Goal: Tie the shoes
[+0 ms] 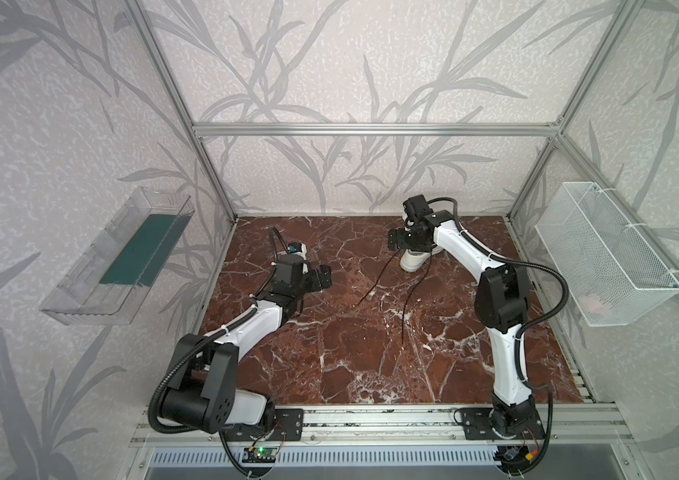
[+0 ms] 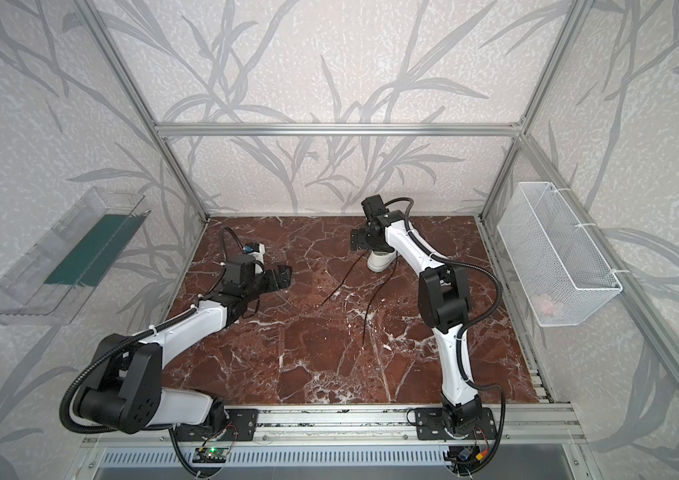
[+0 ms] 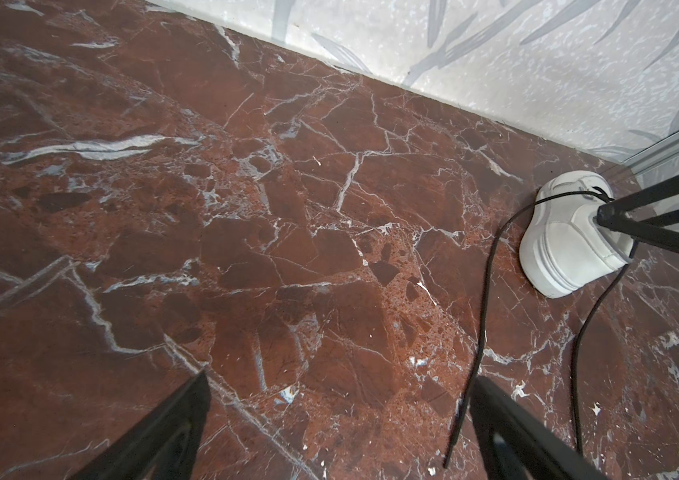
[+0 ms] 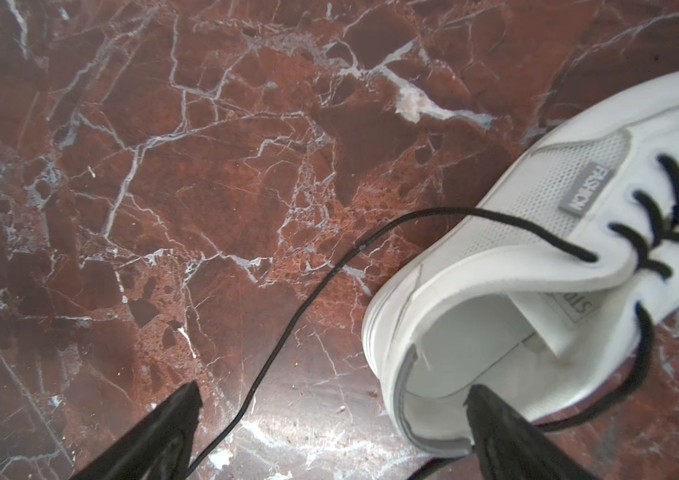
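Right wrist view: the right gripper stands with its jaws spread wide and nothing pinched between them. One finger hangs over the heel opening of the white sneaker, the other over the bare marble table. Contact between that finger and the collar cannot be confirmed. One of the black laces leaves a top eyelet, arcs off the side of the sneaker and runs across the marble between the two fingers. The laces lie loose and untied.

In both top views the sneaker sits upright on its sole just right of the middle of the table, near the back wall, and is largely covered by the right gripper. Two lace ends trail from it toward the middle of the table.

The left gripper is held over the left half of the table, well apart from the sneaker. Its jaws are spread and empty. One lace end lies near it on the marble.
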